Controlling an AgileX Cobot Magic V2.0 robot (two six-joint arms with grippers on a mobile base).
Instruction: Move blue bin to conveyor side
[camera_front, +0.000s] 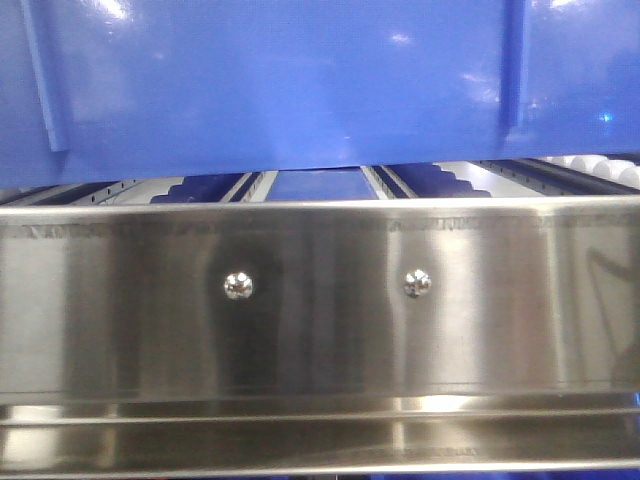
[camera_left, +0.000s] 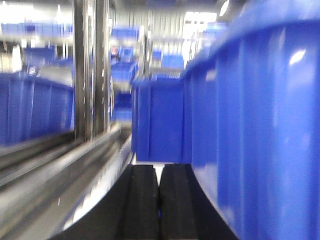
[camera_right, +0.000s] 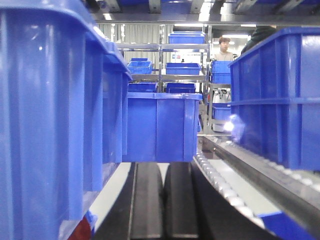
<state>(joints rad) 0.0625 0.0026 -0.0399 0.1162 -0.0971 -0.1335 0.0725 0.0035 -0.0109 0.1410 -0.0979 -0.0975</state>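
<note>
The blue bin (camera_front: 300, 90) fills the top of the front view, its glossy ribbed wall hanging just above the roller bed. My left gripper (camera_left: 160, 167) is shut with nothing between its black fingers, and the bin's ribbed wall (camera_left: 260, 125) stands close on its right. My right gripper (camera_right: 164, 165) is shut and empty too, with the bin's other wall (camera_right: 45, 115) close on its left. Neither gripper holds the bin. The conveyor side is in view.
A shiny steel rail (camera_front: 320, 300) with two rivets crosses the front view below the bin. White rollers (camera_front: 600, 168) show at the right. A smaller blue bin (camera_right: 160, 127) stands ahead between the arms. Another bin (camera_right: 280, 100) sits on a roller track (camera_right: 225, 185). A person (camera_right: 225, 47) stands behind.
</note>
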